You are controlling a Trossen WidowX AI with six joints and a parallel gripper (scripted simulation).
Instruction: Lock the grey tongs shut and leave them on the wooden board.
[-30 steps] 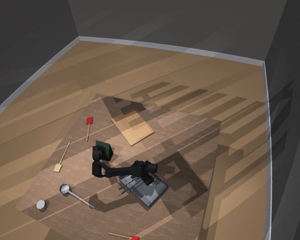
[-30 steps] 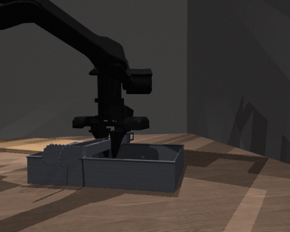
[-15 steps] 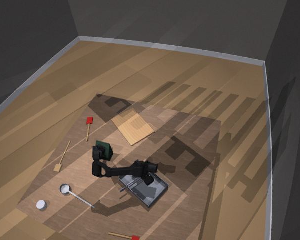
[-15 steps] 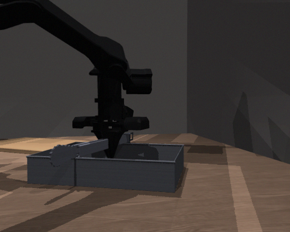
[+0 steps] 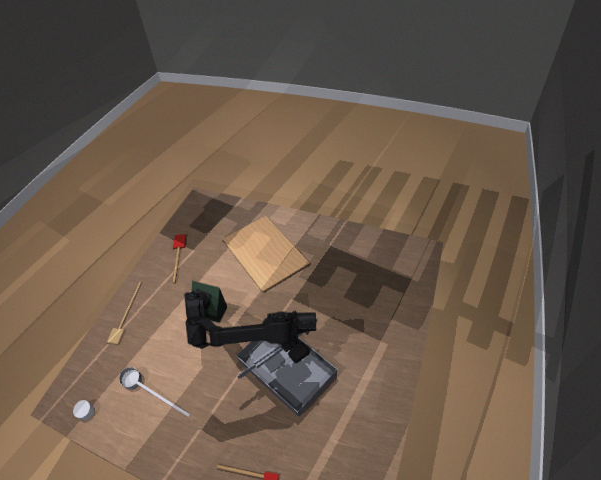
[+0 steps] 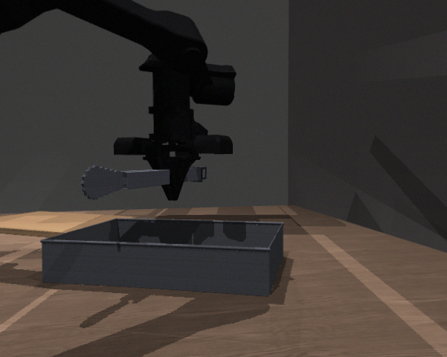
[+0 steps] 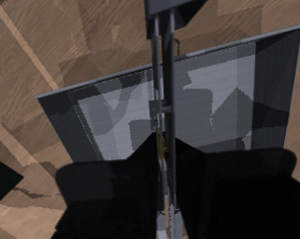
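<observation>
The light is low and warm on the surface (image 5: 160,413) (image 6: 350,307) (image 7: 20,65), broken into pale strips and brown patches, while the walls (image 5: 341,46) (image 6: 369,115) stay a dull charcoal. In the top view a row of dark bars crosses the floor (image 5: 186,124), and a blocky shadow falls beyond the tin (image 5: 317,393) (image 6: 158,265) (image 7: 274,100). In the exterior view, long shadows spread over the surface in front of the tin. The arm (image 5: 243,333) (image 6: 131,27) is nearly pure black, its details mostly swallowed. Inside the tin, the wrist view shows pale grey patches with hard, angular edges against darker ones. Glare is slight; fine grain speckles the walls, and small details look soft and jagged.
</observation>
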